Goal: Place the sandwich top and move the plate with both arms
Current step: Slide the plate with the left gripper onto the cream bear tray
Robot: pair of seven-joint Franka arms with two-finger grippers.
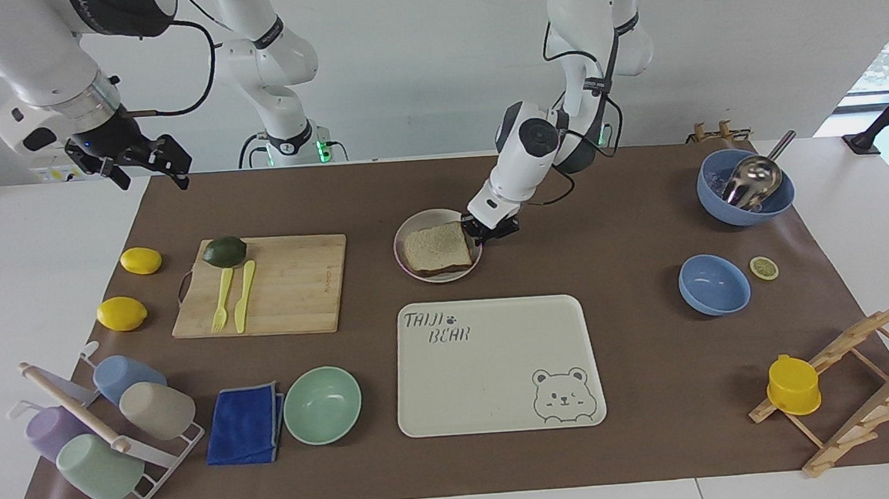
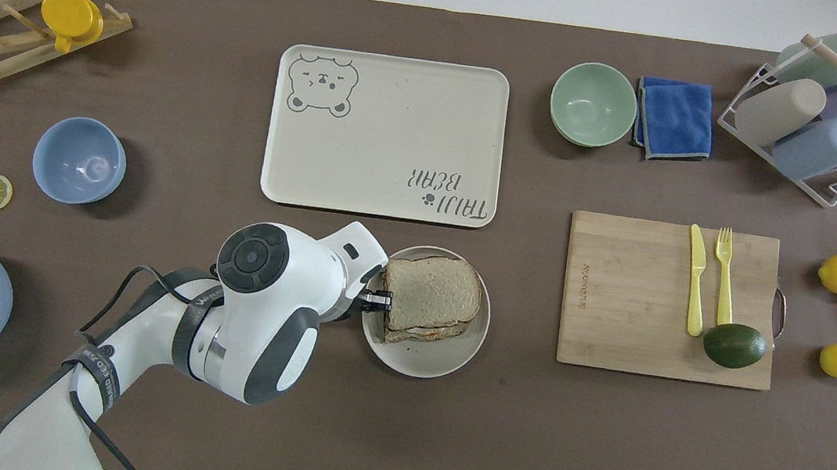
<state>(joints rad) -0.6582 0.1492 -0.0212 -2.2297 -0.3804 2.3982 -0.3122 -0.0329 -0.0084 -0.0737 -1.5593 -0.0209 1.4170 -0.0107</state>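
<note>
Bread [image 1: 435, 248] sits atop the stack on plate [image 1: 407, 236], mid-table, just robot-side of tray [image 1: 498, 366]. Right gripper [image 1: 147, 161] waits high over the table's edge, fingers spread, empty. Left gripper [image 1: 482, 229] clamped on the plate rim.

Robot lab, white arms [image 1: 558, 80] bolted at a table [image 1: 51, 250], staged kitchenware, bare white wall

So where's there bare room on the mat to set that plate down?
The bear tray is bare, just farther from the robots than the plate. Open mat lies between the tray and the blue bowl, and along the robots' edge. It is crowded at both ends: the cup rack, the wooden rack.
</note>
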